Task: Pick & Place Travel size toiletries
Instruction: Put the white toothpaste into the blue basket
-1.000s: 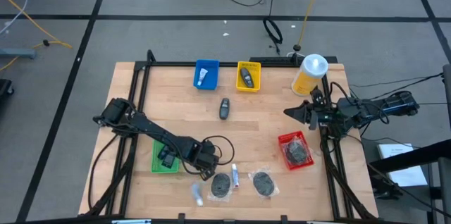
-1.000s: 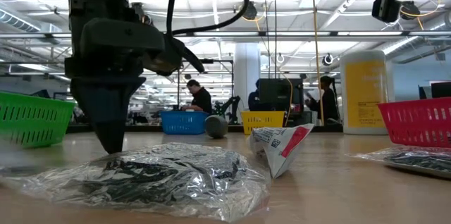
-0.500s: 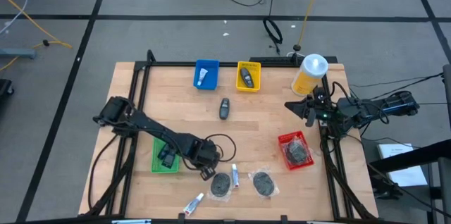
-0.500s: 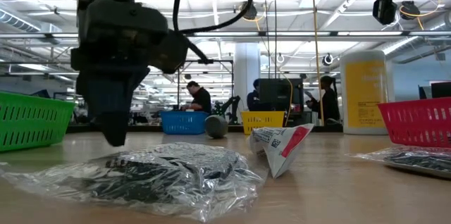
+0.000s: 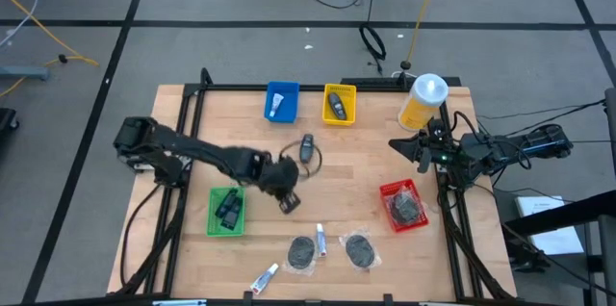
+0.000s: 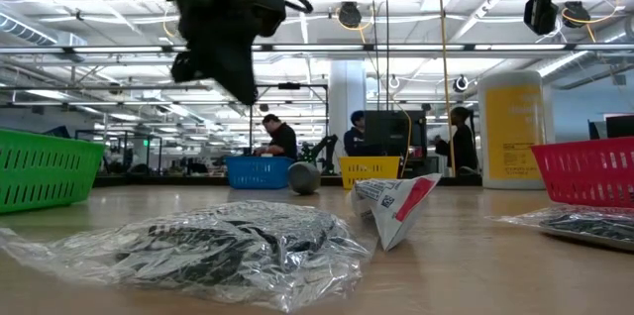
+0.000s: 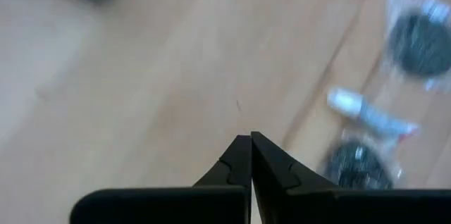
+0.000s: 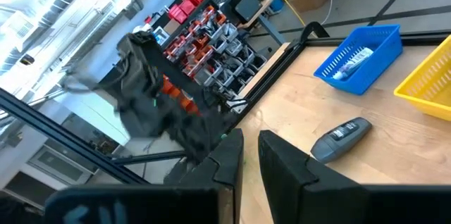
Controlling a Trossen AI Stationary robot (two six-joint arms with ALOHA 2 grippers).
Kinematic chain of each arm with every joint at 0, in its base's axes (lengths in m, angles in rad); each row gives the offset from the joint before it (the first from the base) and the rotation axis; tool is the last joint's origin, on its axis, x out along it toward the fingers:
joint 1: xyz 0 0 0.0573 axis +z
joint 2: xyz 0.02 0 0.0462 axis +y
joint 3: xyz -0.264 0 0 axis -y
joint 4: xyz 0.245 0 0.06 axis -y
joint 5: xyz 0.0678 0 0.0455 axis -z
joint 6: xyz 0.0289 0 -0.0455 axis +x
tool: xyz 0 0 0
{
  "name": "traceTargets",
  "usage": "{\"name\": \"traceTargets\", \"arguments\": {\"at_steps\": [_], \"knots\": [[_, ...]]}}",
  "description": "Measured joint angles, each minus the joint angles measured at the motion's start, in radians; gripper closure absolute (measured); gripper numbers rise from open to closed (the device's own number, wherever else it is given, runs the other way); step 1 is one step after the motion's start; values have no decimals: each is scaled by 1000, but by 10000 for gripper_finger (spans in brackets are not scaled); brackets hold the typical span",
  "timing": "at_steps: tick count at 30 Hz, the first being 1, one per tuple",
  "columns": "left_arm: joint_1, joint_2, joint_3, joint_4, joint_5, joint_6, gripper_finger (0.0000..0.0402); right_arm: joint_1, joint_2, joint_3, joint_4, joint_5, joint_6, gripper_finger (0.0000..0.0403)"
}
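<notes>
Three small white tubes show in the high view. One lies in the blue bin, one tube lies flat between two plastic bags, and one tube lies slantwise by the near edge. My left gripper hangs shut and empty above the table's middle, tips pointing down. It is well above the wood in the low view. The middle tube shows in front of it. My right gripper waits at the right edge, raised, with a narrow gap between its fingers.
A grey remote lies just beyond the left gripper. A yellow bin stands by the blue one, a green bin at the left and a red bin at the right. Two bagged dark items lie near the front. A yellow bottle stands at the far right.
My left gripper, shut throughout, has risen from the table beside the bags and swung toward the far edge, now over the middle near the remote. The tube by the near edge has slid nearer that edge and turned slantwise. My right gripper has turned slightly in place.
</notes>
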Motion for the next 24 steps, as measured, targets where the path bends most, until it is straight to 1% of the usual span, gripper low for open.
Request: {"name": "traceTargets", "arguments": {"at_steps": [5,8,10,12,15,18,20,24], "knots": [[80,-65,0,3,5,28,401,0,0,0,0,0,0,365],[111,-81,0,12,12,28,394,0,0,0,0,0,0,365],[126,-83,0,24,69,18,390,0,0,0,-1,0,0,365],[131,-83,0,27,164,-6,384,0,0,0,-1,0,0,365],[95,-78,0,15,266,-1,372,0,0,0,-1,-1,-4,365],[45,-78,0,26,266,1,348,0,0,0,-2,-2,-31,365],[16,-78,0,27,233,-5,327,0,0,0,-10,-2,-43,365],[-25,-78,0,26,185,-86,275,0,0,0,-25,-1,-48,365]]}}
